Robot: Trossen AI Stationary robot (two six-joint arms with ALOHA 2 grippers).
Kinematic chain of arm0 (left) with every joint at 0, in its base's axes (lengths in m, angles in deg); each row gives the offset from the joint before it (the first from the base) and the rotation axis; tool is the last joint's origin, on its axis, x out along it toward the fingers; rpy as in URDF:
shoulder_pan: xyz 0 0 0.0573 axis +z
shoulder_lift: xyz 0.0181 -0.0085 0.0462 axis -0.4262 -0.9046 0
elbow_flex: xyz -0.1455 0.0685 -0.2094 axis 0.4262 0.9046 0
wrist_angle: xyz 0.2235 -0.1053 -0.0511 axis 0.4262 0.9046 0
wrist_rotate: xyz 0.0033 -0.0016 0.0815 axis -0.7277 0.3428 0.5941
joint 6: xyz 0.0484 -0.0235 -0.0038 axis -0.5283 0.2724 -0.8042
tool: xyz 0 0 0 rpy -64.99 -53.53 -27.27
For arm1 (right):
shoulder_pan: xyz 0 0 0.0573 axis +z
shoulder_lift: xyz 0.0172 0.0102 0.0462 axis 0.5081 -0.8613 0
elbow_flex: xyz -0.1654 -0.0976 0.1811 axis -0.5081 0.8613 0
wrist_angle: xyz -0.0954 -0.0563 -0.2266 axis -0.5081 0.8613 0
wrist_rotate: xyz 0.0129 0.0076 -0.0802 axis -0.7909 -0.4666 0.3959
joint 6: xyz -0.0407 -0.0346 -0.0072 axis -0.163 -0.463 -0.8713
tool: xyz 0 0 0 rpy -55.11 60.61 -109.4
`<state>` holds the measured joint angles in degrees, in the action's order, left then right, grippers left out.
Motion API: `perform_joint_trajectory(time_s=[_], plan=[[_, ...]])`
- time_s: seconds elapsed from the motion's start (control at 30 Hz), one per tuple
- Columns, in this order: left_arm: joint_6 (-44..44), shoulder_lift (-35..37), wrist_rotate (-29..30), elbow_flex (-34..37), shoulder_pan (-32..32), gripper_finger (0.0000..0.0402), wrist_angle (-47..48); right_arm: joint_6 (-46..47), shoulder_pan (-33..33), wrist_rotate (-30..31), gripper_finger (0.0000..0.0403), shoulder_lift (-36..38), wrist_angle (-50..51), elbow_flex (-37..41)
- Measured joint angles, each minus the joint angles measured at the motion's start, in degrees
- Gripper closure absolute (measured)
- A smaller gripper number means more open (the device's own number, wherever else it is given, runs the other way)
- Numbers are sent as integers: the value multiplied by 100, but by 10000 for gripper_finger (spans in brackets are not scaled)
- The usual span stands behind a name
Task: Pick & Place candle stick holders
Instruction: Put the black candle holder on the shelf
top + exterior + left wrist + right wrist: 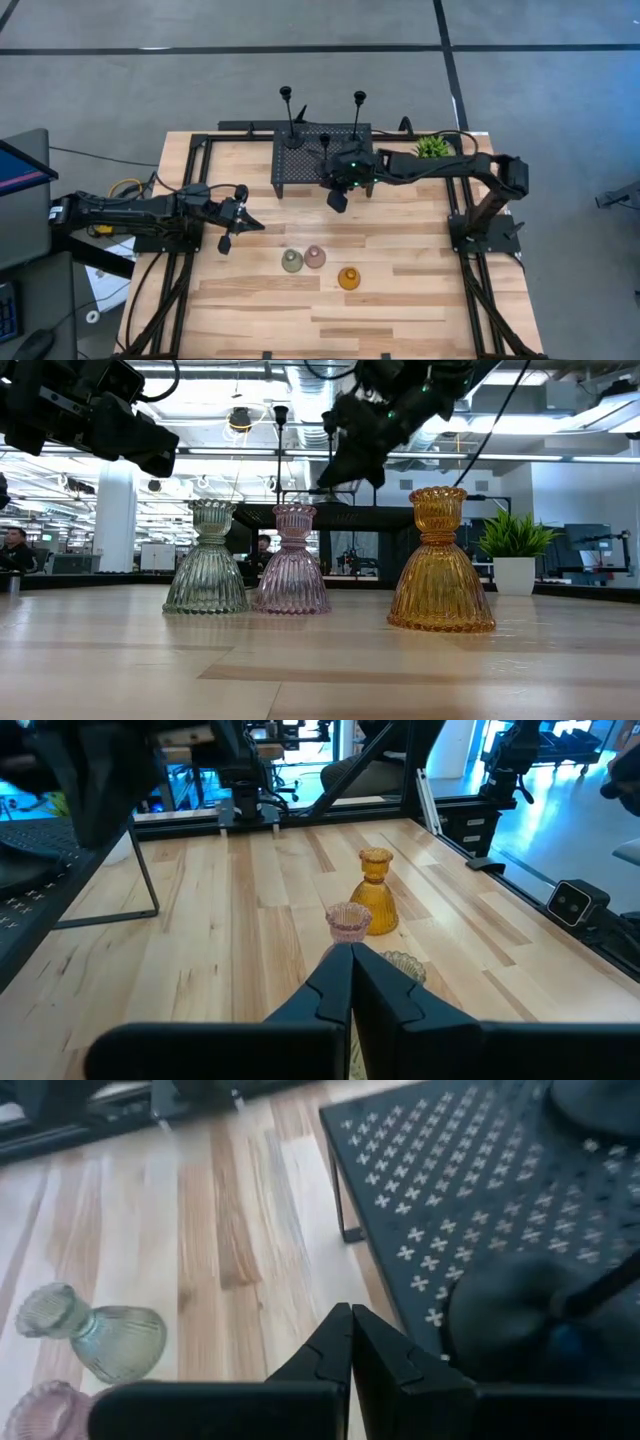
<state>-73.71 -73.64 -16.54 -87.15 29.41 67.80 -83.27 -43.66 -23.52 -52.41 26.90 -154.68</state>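
The right gripper (338,199) hangs above the front edge of the black perforated rack (300,165), fingers pressed together with nothing between them; in its wrist view the two fingertips (350,1342) meet. Just behind it on the rack stands the shortest black holder (324,140); its round base (510,1315) lies immediately beside the closed fingers. Farther back on the rack stand two taller black holders, one to the gripper's left (287,112) and one behind it (358,112). A potted plant (432,146) sits off the rack's right end.

In front of the right gripper, well apart on the bare table (420,300), three squat glass holders stand upright: green (292,261), pink (315,257) touching or just beside it, and amber (348,278) set slightly apart to the right.

The left gripper (228,238) rests over the table to the left of the green holder, also clenched empty; its fingertips (352,982) point toward the pink holder (348,920).
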Motion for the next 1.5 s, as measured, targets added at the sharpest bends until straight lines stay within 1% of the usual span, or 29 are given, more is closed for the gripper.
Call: perform_joint_trajectory(time_s=[0.1, 0.23, 0.4, 0.6, 0.73, 1.2, 1.33, 1.5], plan=[[-2, 0, 15, 0, 0, 394, 0, -77, -20, 4, 403, 128, -34, 0], [-7, 0, 15, 0, 0, 396, 0, -90, -83, 7, 403, 79, 11, 0], [-2, 0, 15, 0, 0, 395, 0, -229, -93, 202, 403, 77, -3, 4], [0, 0, 15, 0, 0, 393, 0, -247, -255, 214, 403, 87, -76, 4], [0, 0, 15, 0, 0, 396, 0, -373, -356, 347, 403, 86, -170, 4], [2, 0, 13, 0, 0, 397, 0, -451, -665, 334, 403, 83, -787, 4], [2, 0, 15, 0, 0, 394, 0, -451, -754, 216, 403, 81, -913, 4], [2, 0, 15, 0, 0, 397, 0, -449, -812, 212, 403, 81, -968, 4]])
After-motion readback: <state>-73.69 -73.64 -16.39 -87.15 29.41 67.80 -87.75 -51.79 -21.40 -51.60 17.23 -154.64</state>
